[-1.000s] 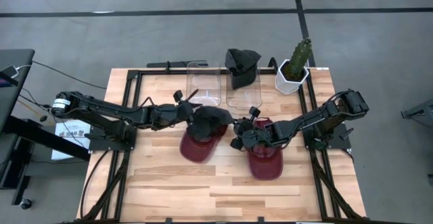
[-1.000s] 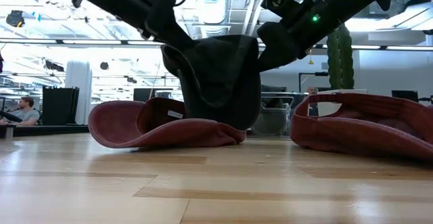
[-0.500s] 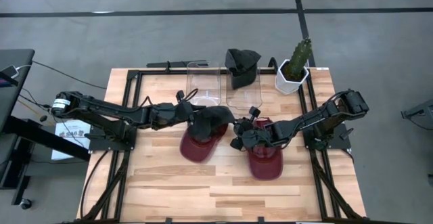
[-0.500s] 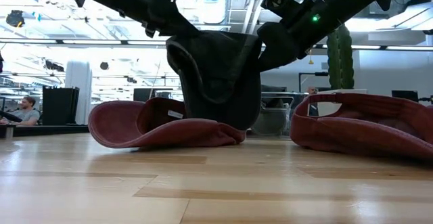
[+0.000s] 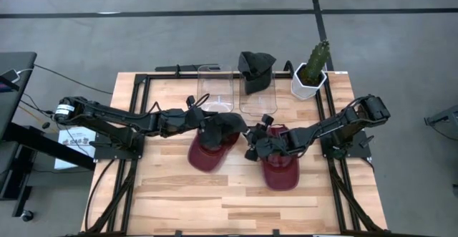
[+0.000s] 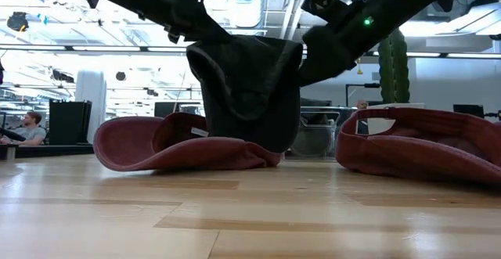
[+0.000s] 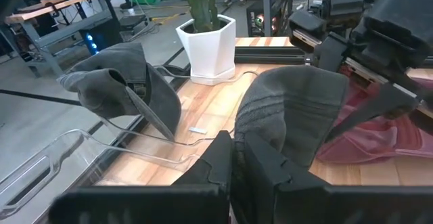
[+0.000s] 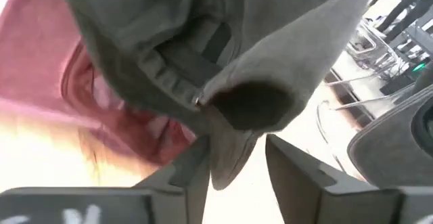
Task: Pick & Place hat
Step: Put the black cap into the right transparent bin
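Observation:
A dark grey hat hangs between my two grippers over a maroon hat that lies on the table. My left gripper is shut on the grey hat's left side. My right gripper stands open at its right side, with a hanging edge of the hat between its fingers. A second maroon hat lies under my right arm. Another dark hat sits in a clear bin at the far edge. My left gripper pinches the grey hat's stitched edge between its two fingers, coming nearly level from the table's left. The hat hangs below the fingers, and its lowest part rests on the maroon hat. My right gripper: one finger lies close against the hanging edge, and I cannot tell whether it touches.
Two clear bins stand at the far side. A cactus in a white pot is at the far right corner. Black frame rails run along both table sides. Bare wood lies toward the near edge.
The grey hat's hanging body has shifted a little toward the table's left. The maroon hat under it has slid slightly the same way. Both arms have stayed in place.

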